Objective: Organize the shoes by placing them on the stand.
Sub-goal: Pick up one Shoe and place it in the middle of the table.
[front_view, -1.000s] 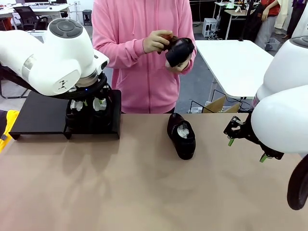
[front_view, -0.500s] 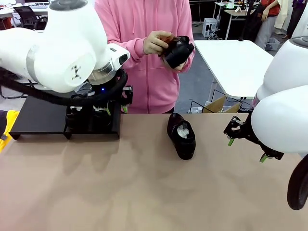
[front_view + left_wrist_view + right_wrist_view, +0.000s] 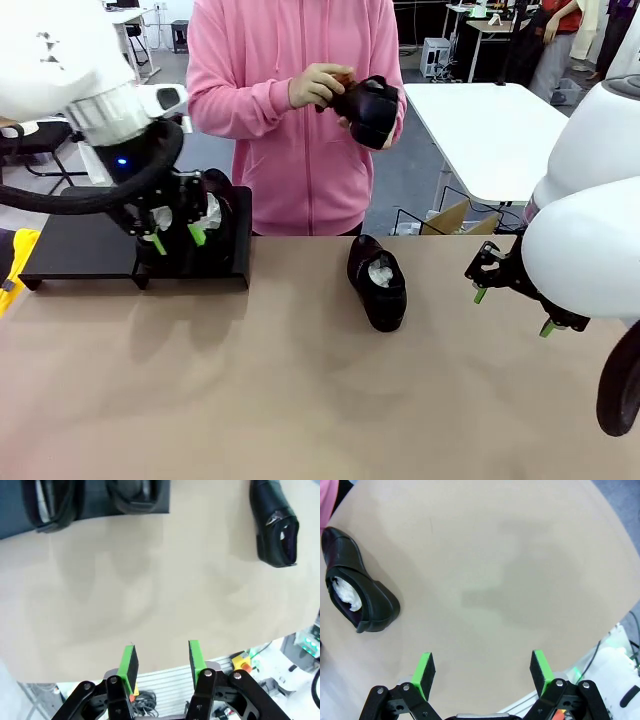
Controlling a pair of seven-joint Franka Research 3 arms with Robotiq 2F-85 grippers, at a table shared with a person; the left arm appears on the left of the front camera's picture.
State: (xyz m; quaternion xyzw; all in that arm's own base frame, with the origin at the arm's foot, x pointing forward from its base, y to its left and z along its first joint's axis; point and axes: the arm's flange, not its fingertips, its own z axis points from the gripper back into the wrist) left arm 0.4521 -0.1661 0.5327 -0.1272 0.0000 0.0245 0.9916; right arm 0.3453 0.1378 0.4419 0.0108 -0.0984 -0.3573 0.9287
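Note:
Two black shoes (image 3: 205, 225) stuffed with white paper stand side by side on the right end of the black stand (image 3: 80, 240). My left gripper (image 3: 178, 238) hovers just in front of them, open and empty; in its wrist view the gripper (image 3: 161, 661) looks down on the bare table, with the shoes (image 3: 50, 505) on the stand (image 3: 95, 505) at the top. A third shoe (image 3: 377, 282) lies on the table's middle, also seen as the shoe (image 3: 275, 527) and the shoe (image 3: 357, 595). The person holds another shoe (image 3: 370, 108) in both hands. My right gripper (image 3: 510, 295) hangs wide open at the right.
The left half of the stand is bare. The tan table (image 3: 300, 400) has free room in front and to the right of the lying shoe. A white table (image 3: 490, 130) stands behind at the right.
My left arm has lifted and shifted, its gripper still near the two shoes on the stand. The person has turned the shoe in their hands. The right arm has not moved.

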